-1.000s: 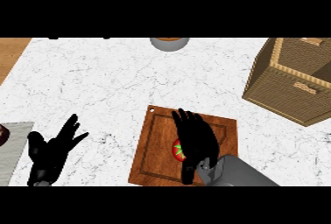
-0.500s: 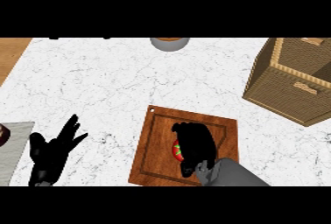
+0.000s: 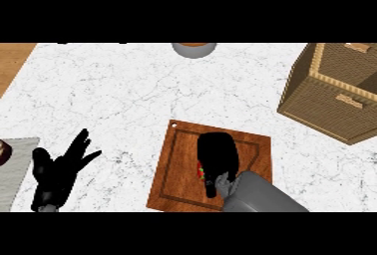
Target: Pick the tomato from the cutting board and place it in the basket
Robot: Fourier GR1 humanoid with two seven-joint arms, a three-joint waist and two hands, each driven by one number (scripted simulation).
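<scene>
A white marbled counter (image 3: 132, 99) fills most of the head view, with a strip of brown wood seen at its upper left corner; a large woven basket (image 3: 335, 94) stands at the upper right, well apart from the other things, its open top partly cut by the view's edge; a brown wooden cutting board (image 3: 180, 184) lies on the counter low in the middle, a little tilted, with a small hole near its upper left corner; a grey cloth or mat (image 3: 16, 172) is seen at the left edge, with a dark round thing lying on it, too little of which shows to be named; a grey round vessel (image 3: 194, 49) is cut by the top edge of the counter view; the right hand (image 3: 218, 157) is laid over the middle of the board, its fingers curled down and closed round the tomato (image 3: 200, 170), of which only a red and green sliver shows at the hand's left side, still on the board; the left hand (image 3: 59, 169) is held low at the left, fingers spread and straight, holding nothing, beside the grey cloth.
</scene>
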